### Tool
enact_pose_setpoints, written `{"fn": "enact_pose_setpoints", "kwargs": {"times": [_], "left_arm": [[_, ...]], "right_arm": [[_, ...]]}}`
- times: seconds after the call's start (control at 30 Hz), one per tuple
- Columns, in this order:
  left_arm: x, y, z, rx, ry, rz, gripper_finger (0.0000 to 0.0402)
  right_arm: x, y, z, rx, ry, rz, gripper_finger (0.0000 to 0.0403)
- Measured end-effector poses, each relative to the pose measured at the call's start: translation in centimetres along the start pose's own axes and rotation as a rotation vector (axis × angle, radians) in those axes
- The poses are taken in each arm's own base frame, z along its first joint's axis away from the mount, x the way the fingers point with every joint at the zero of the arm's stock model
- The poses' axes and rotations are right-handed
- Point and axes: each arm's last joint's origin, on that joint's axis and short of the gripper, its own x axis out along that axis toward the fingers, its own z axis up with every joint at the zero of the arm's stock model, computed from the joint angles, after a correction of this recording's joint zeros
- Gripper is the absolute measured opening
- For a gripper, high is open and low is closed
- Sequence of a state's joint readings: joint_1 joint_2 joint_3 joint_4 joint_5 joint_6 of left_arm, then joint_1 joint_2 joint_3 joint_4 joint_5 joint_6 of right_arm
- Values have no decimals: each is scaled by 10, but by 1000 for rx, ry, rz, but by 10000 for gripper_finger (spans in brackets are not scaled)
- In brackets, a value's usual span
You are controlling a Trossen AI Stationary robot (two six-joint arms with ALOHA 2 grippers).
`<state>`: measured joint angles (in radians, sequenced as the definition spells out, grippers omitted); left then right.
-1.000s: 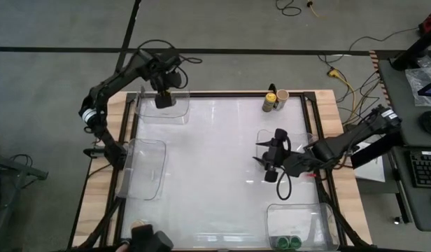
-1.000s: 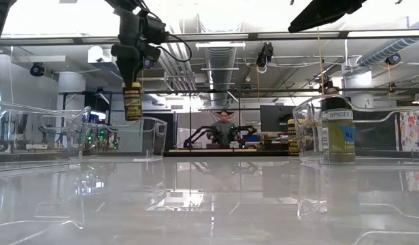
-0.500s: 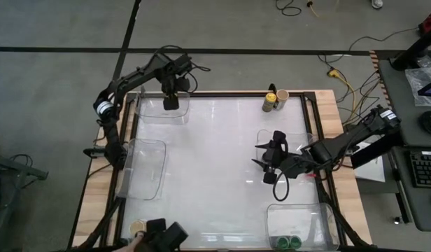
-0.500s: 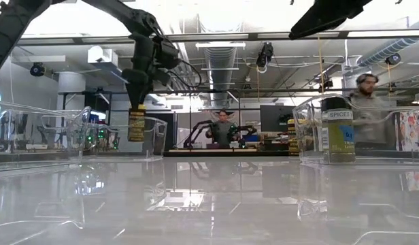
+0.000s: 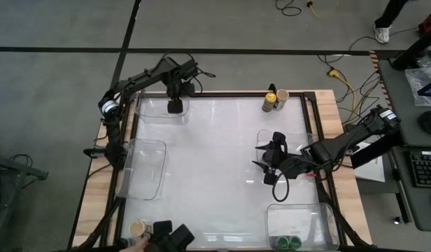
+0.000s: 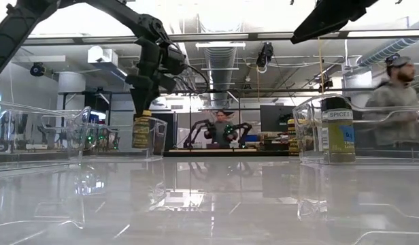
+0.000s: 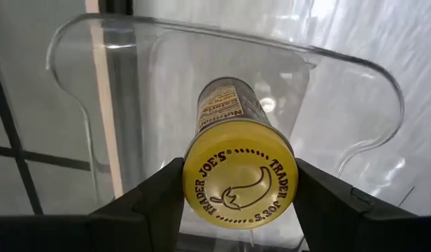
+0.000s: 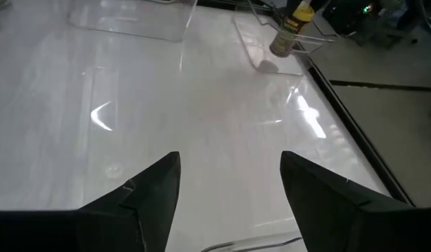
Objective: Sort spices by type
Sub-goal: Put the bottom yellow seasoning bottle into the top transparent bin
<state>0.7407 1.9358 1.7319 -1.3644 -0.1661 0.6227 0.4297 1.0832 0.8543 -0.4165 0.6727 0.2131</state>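
Workshop room behind a glossy white table (image 6: 209, 204)

Grey floor (image 5: 54, 28) crossed by dark lines; exposed ceiling ducts (image 6: 220, 58); desk with keyboard (image 5: 422, 168) beside the table's right edge.

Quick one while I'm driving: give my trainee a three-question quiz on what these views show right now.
1. True or false: the left gripper holds a yellow-lidded jar.
2. That jar hangs over which? A) far-left clear tray B) near-right tray holding green-lidded jars
3. The right gripper's fingers hold ____.

Key: 1 true; 2 A; 3 nothing, it is open.
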Motion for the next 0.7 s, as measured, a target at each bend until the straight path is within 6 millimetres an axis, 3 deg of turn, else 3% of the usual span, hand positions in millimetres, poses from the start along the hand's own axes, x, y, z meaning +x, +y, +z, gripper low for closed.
{"fn": "enact_pose_setpoints", "kwargs": {"times": [0.27, 0.7], "left_arm": [[20, -14, -1, 55, 75, -37, 208], [12, -20, -2, 85, -14, -57, 208]], "right_arm": [[0, 0, 0, -2, 0, 0, 229], [0, 0, 0, -3, 0, 0, 231]]}}
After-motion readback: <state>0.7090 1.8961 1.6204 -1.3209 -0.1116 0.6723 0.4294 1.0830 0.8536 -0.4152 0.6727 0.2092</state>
